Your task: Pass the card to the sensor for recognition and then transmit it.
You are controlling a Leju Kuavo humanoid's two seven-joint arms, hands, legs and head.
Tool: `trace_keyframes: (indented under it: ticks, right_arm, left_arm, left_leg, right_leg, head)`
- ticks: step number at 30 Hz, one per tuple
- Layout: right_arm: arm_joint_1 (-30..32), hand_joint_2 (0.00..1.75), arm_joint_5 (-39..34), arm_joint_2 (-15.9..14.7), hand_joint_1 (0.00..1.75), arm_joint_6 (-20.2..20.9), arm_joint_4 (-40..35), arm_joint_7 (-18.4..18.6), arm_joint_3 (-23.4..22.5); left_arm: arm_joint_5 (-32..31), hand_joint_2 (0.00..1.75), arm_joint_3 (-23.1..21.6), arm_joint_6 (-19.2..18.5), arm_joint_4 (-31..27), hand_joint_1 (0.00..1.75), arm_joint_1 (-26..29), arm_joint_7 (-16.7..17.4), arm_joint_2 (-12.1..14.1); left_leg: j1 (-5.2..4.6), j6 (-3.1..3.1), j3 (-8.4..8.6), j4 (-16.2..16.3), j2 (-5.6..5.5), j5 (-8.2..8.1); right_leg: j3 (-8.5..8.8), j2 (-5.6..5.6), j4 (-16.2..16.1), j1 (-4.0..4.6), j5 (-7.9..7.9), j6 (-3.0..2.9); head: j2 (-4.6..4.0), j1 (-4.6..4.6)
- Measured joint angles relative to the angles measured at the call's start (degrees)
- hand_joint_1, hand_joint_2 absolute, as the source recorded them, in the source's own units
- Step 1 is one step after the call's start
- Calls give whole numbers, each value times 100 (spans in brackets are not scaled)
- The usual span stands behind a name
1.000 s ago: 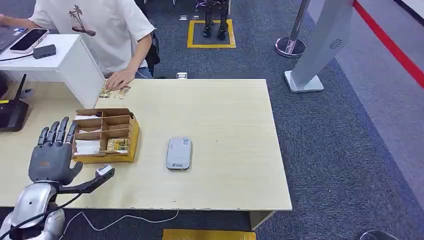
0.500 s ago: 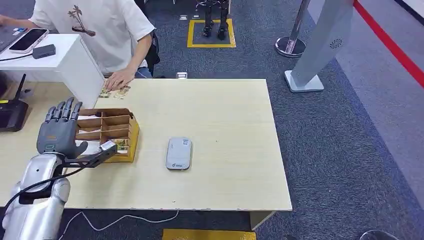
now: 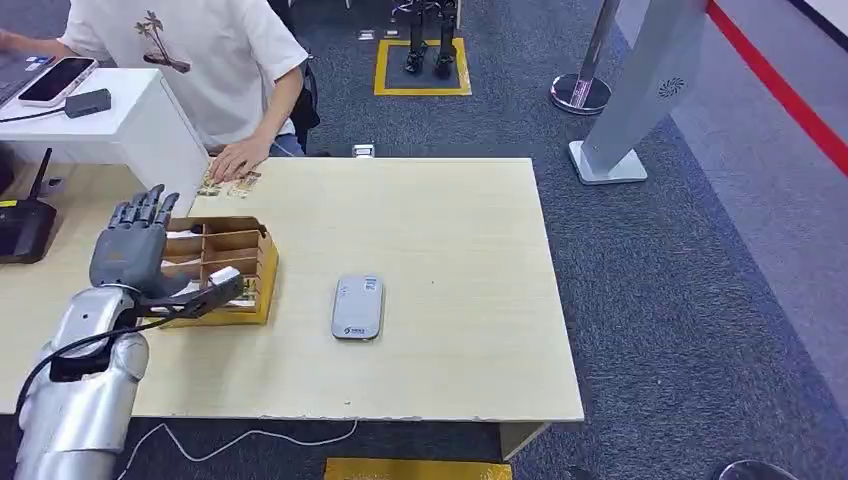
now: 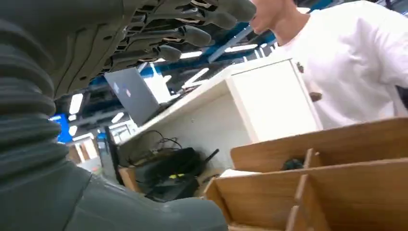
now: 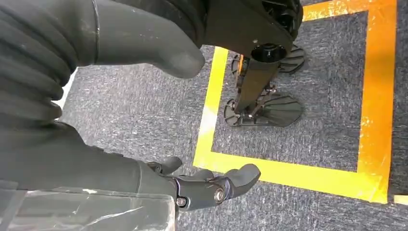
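Left robot hand raised, fingers spread; right robot hand hangs empty.

Setting: an indoor robot test or demonstration hall with office furnishings. Indicators: grey carpet floor marked with yellow tape squares and a red line; a stanchion base; a light wooden table; a white counter bearing a laptop; a seated person.

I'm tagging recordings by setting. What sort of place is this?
Likely an indoor demo or test hall: carpeted floor with yellow marked squares, a stanchion base, and a wooden desk with a person seated.
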Motion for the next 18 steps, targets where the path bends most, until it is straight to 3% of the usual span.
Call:
trace_keyframes:
  ticks: [9,18]
  right_arm:
    - [-5,175,-31,0,0,0,0,-39,0]
    - [97,175,-160,0,0,0,0,-122,-26]
  left_arm:
    - [170,175,-588,-13,-105,0,-98,37,-192]
    - [194,175,-1103,-177,-698,0,114,330,-120]
  left_leg:
    - [-1,1,-3,0,-1,-1]
    - [-1,1,-2,-2,0,-1]
  right_leg:
    - [-1,0,0,-1,0,0]
    - [0,0,0,0,-1,-1]
  head:
    - [0,-2]
    - [0,0]
